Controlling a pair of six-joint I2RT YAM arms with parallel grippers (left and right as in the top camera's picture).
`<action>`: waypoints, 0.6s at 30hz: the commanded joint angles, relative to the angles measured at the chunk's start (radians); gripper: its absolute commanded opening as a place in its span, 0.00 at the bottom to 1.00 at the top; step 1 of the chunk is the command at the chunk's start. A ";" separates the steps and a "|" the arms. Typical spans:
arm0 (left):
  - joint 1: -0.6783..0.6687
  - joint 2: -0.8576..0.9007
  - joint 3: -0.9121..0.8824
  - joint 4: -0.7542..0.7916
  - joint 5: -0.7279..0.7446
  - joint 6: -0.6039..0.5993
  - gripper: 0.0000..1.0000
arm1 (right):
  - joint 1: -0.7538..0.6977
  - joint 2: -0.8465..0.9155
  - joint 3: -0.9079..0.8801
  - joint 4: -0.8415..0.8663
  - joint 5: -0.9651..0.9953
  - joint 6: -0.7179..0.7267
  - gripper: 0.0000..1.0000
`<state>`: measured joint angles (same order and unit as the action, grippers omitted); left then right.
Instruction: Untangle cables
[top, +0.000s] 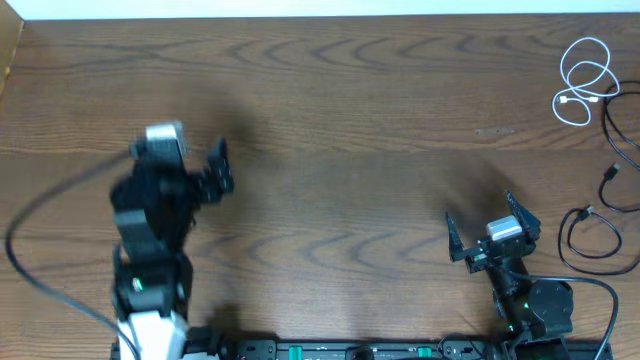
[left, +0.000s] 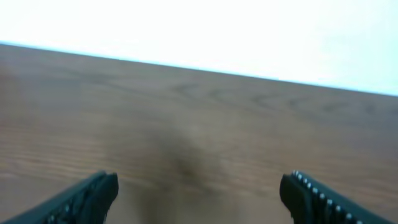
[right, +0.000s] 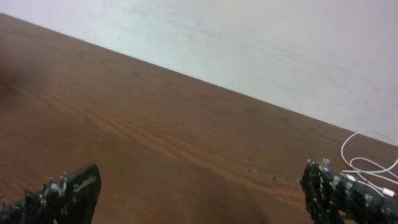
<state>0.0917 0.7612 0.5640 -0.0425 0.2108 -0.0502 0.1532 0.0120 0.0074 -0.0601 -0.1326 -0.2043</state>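
Observation:
The white cable (top: 585, 82) lies in loose loops at the far right of the table and also shows in the right wrist view (right: 368, 169). One black cable (top: 622, 140) runs along the right edge. Another black cable (top: 590, 237) lies looped below it, with a small plug end. The white cable touches the black one along the right edge. My right gripper (top: 478, 208) is open and empty, left of the black loop; its fingers (right: 199, 190) are spread wide over bare wood. My left gripper (top: 220, 168) is blurred, far from the cables at the left; its jaws (left: 199, 193) are open and empty.
The wooden table (top: 340, 120) stretches between the two arms. A thick black wire (top: 40, 270) curves from the left arm at the left side. The table's far edge meets a white wall (left: 217, 31).

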 joint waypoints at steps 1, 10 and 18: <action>0.002 -0.177 -0.218 0.121 -0.048 0.031 0.89 | 0.008 -0.006 -0.002 -0.004 0.006 -0.006 0.99; -0.053 -0.550 -0.560 0.164 -0.206 0.032 0.89 | 0.008 -0.006 -0.002 -0.005 0.006 -0.006 0.99; -0.071 -0.708 -0.560 -0.027 -0.264 0.057 0.89 | 0.008 -0.006 -0.002 -0.005 0.006 -0.006 0.99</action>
<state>0.0242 0.1135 0.0139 -0.0154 -0.0105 -0.0227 0.1532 0.0109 0.0071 -0.0608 -0.1326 -0.2043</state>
